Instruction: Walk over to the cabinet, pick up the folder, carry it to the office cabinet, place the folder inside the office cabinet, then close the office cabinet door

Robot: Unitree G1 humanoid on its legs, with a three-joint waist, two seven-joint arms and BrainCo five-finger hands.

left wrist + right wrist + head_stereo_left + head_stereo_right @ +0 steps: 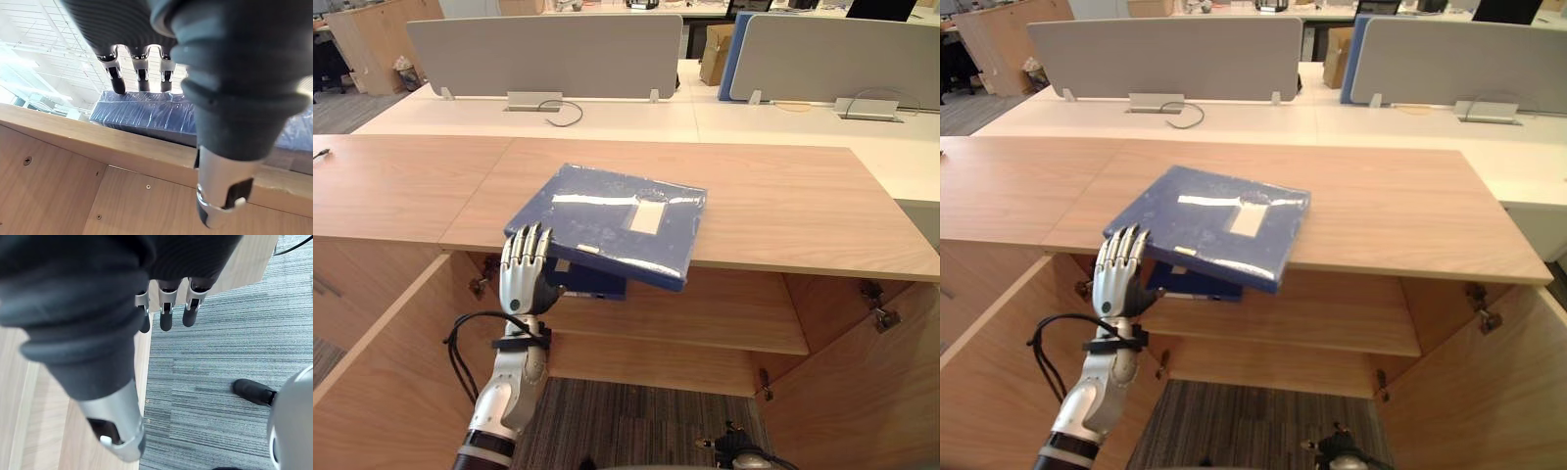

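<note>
Left hand: unclenched, fingers against flat blue plastic-wrapped folder's overhanging corner.
Risk: ungripped, tipping off light wooden desk's edge.

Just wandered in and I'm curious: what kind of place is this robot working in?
Probably an open-plan office: rows of white desks with grey divider screens, a low wooden cabinet with its doors open, a blue folder lying on its top, and grey carpet.
</note>
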